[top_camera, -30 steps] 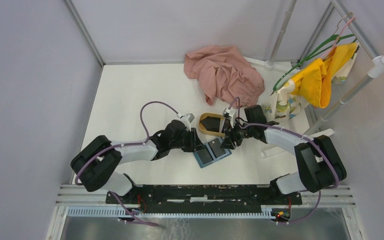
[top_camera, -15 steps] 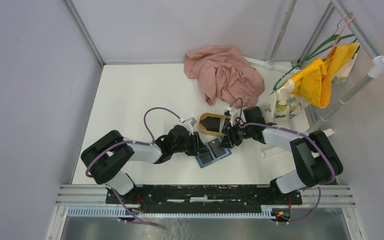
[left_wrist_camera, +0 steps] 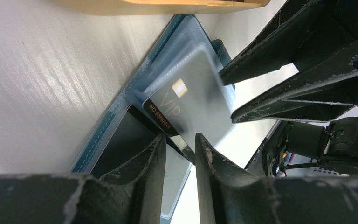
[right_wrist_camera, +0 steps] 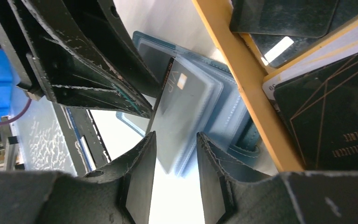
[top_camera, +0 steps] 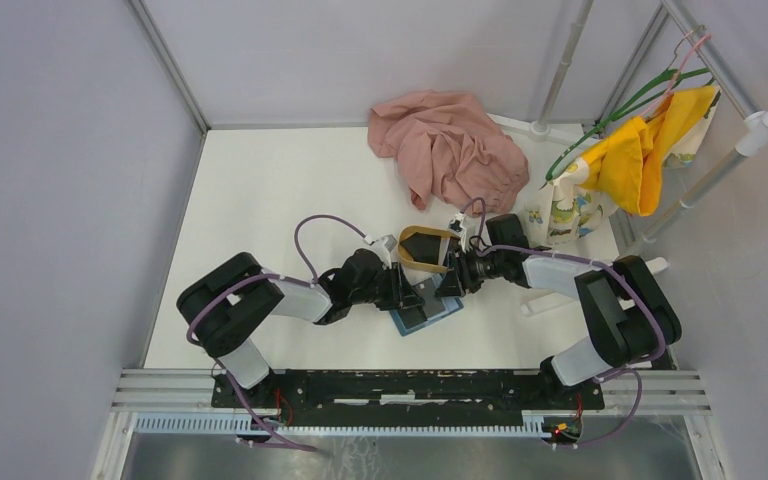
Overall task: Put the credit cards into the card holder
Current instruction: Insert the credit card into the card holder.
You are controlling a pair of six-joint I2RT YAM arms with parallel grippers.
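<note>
Card (left_wrist_camera: 186, 100) (marked VIP) runs lengthwise from left gripper (left_wrist_camera: 181, 141), jaws part open, toward right gripper (right_wrist_camera: 175, 139), jaws apart.

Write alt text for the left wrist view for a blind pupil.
A black VIP card lies half inside a clear sleeve of the open teal card holder, its near corner inside the left gripper. The right gripper faces it.

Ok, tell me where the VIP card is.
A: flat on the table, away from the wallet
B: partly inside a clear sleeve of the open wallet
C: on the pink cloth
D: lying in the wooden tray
B: in the left wrist view most of the card shows hazily through a clear sleeve of the wallet, with its dark lettered edge outside.
</note>
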